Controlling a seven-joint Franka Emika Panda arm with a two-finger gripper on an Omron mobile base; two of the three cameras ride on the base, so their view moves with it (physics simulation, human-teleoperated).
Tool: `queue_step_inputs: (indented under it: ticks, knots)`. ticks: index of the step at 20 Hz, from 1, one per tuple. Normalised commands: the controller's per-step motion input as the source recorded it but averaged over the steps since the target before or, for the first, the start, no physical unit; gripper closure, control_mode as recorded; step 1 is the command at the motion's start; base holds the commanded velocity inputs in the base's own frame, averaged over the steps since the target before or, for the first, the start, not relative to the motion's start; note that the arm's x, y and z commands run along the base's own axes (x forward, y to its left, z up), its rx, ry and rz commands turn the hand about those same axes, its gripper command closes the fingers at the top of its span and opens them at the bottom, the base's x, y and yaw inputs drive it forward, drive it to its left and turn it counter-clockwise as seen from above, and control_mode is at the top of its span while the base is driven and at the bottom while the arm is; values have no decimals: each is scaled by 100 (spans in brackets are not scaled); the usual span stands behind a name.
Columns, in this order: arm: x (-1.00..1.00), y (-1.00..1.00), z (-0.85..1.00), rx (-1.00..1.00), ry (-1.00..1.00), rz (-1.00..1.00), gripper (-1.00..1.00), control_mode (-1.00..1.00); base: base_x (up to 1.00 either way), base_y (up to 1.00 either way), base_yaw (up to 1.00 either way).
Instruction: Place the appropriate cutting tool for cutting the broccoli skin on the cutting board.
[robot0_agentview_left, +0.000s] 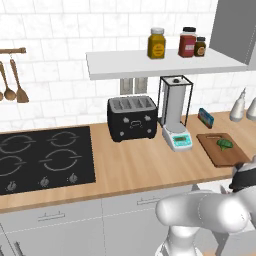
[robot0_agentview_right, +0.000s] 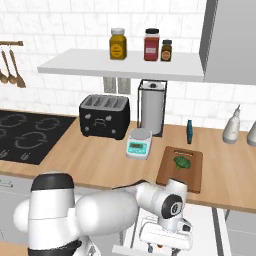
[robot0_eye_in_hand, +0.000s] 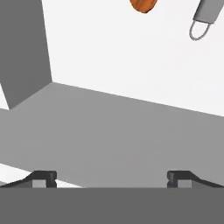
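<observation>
The gripper (robot0_eye_in_hand: 112, 177) is being held wide open w/ nothing in it, pointed into an open drawer (robot0_eye_in_hand: 131, 65) prob for a tool, while the broccoli (robot0_agentview_right: 182, 162) is sitting mid cutting board (robot0_agentview_right: 192, 177), approx 3 o'clock from the scale (robot0_agentview_right: 139, 143).

Dark-green broccoli (robot0_agentview_left: 224, 144) on brown wooden cutting board (robot0_agentview_left: 214, 153); black toaster (robot0_agentview_left: 132, 117); light wooden counter (robot0_agentview_left: 135, 165).

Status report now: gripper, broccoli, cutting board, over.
Gripper open, empty, low inside an open white drawer. Broccoli lies on cutting board. No tool on board yet. Grey tool handle ahead, unobstructed.
</observation>
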Motion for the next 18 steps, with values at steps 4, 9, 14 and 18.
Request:
queue_step_inputs:
  ticks: [4, 9, 14, 18]
  knots:
    - [-75, 0, -7, 3, 11, 7, -100, -100, 0, 0, 0]
    - [-82, 0, -12, 5, 8, 7, -100, -100, 0, 0, 0]
    - [-4, -5, 17, 2, 0, 6, -100, -100, 0, 0, 0]
    - [66, -8, 22, 7, -4, 4, -100, -100, 0, 0, 0]
